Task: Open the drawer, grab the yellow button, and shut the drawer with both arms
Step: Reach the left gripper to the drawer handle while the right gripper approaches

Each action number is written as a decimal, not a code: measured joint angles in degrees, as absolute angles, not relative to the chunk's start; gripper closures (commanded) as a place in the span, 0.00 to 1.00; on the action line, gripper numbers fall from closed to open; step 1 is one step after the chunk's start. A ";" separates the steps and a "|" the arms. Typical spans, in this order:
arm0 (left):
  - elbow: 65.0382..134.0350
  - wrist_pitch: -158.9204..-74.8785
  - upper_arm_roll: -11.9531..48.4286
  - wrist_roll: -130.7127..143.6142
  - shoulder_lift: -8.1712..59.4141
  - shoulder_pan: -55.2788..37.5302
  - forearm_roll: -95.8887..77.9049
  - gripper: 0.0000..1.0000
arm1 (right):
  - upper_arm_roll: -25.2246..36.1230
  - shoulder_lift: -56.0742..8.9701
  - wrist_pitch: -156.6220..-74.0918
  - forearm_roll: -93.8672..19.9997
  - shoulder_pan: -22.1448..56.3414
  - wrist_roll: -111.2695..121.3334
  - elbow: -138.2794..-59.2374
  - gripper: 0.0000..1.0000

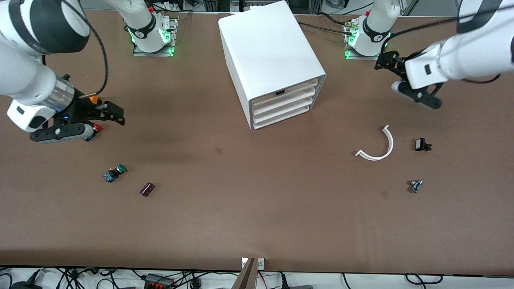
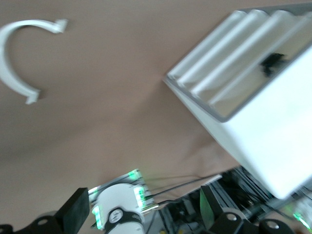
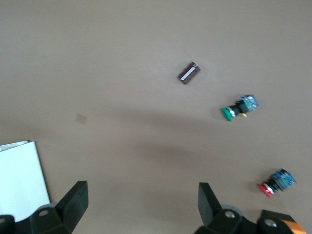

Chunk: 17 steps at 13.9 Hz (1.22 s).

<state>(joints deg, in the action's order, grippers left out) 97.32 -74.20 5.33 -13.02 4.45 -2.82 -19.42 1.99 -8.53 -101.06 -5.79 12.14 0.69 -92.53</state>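
Observation:
The white cabinet (image 1: pixel 269 52) stands at the table's middle, near the robots' bases. All four drawer fronts are shut. The top drawer (image 1: pixel 295 87) has a small dark mark at its middle; it also shows in the left wrist view (image 2: pixel 243 85). The orange-yellow button is out of view. My left gripper (image 1: pixel 383 64) hangs open and empty above the table, beside the cabinet toward the left arm's end; its fingers (image 2: pixel 73 209) are wide apart. My right gripper (image 1: pixel 116 116) is open and empty over the table at the right arm's end, by a red-capped button (image 1: pixel 94 129); its fingers (image 3: pixel 73 200) are wide apart.
A green-capped button (image 1: pixel 115 172) and a dark maroon part (image 1: pixel 147 189) lie nearer the front camera than the right gripper. A white curved piece (image 1: pixel 377 146), a small black part (image 1: pixel 421 144) and a small blue part (image 1: pixel 416 186) lie toward the left arm's end.

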 measured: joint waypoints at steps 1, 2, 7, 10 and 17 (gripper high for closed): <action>97.32 -74.33 5.19 -14.26 7.20 -2.63 -23.45 0.00 | 1.97 -8.85 -101.21 -6.41 13.19 0.69 -92.05 0.00; 97.32 -74.81 5.11 -15.13 10.07 -2.29 -27.14 0.00 | 1.96 -9.15 -101.27 -6.60 14.20 0.65 -91.61 0.00; 97.38 -77.78 4.96 -31.45 24.11 -1.04 -46.78 0.00 | 2.27 -10.17 -101.31 -6.68 16.46 -1.46 -91.05 0.00; 97.49 -80.54 5.57 -38.28 30.86 -1.56 -52.31 0.00 | 3.08 -11.11 -101.59 -8.09 15.80 -1.46 -90.59 0.00; 107.90 -84.60 8.72 -50.39 31.73 -2.24 -61.26 0.43 | 2.83 -11.98 -104.02 -10.42 15.92 -1.95 -90.47 0.00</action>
